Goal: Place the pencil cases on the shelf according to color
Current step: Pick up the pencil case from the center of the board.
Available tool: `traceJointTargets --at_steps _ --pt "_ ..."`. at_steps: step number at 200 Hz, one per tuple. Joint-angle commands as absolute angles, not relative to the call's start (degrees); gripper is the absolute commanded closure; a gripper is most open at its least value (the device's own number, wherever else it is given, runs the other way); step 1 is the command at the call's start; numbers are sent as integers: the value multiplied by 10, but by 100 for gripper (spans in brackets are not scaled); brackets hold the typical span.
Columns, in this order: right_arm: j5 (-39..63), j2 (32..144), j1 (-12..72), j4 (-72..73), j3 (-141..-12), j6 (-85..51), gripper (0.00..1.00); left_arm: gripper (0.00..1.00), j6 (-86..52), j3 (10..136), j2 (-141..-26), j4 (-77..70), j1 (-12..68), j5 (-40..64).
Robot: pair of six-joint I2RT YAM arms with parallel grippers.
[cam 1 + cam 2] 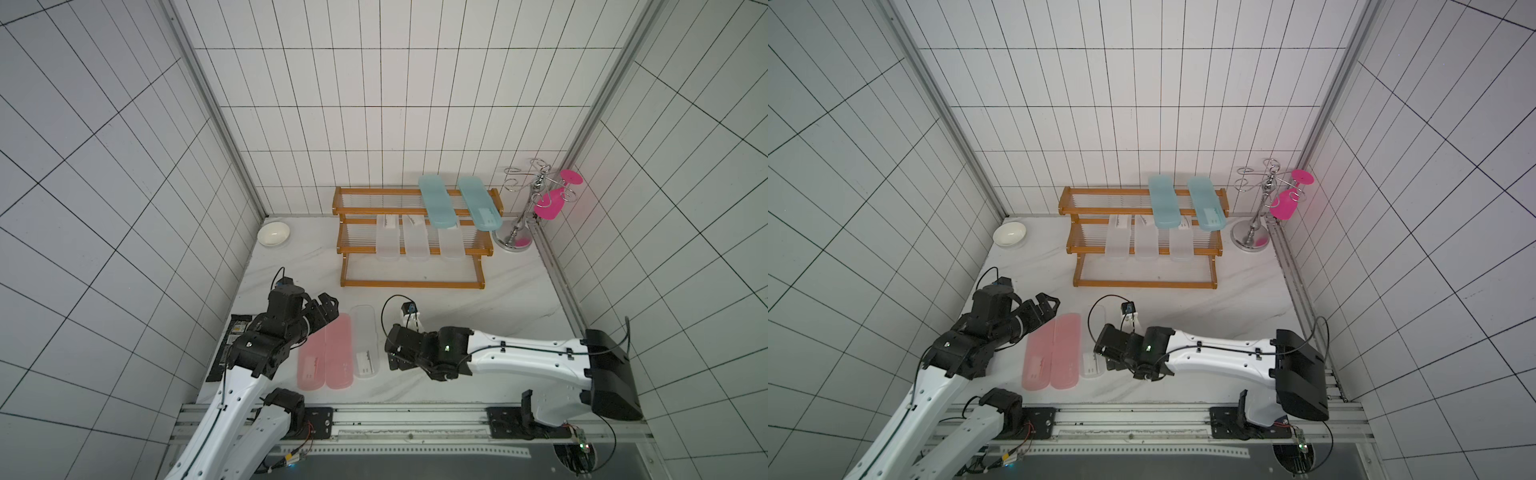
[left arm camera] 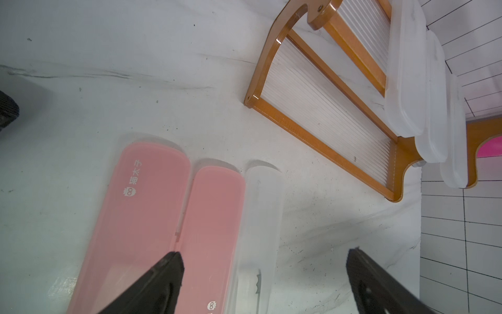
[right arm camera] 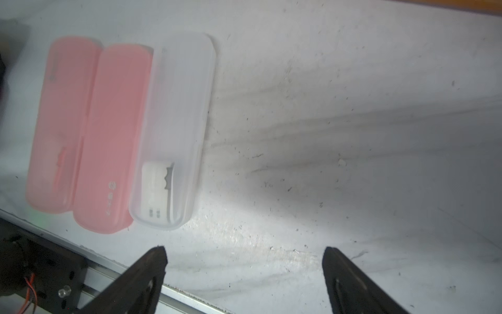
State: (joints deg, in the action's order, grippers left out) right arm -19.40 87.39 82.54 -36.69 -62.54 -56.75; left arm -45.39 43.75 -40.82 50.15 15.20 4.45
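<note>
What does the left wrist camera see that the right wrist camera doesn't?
Only the left wrist view shows the three frosted cases lying on the shelf. Only the right wrist view shows the metal rail along the table edge. Both show the two pink cases and the loose frosted case lying side by side on the table. Each also shows its own open end effector: the left end effector and the right end effector.
</note>
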Motion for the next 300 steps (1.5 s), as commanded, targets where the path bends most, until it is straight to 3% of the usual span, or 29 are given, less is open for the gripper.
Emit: traceJointTargets --at_steps 1,58,207,244,300 --pt "-218 908 851 -337 -628 -607 5 2 -496 420 -402 487 150 33" --pt "-138 1011 833 -245 -690 -546 3 2 -514 409 -391 496 150 -7" --pt "-101 1145 793 -288 -785 -535 5 2 -490 426 -416 488 153 6" --pt "-103 1106 764 -279 -712 -566 5 2 -483 430 -424 492 165 11" --pt "-123 981 735 -256 -585 -525 5 2 -506 454 -450 496 254 -76"
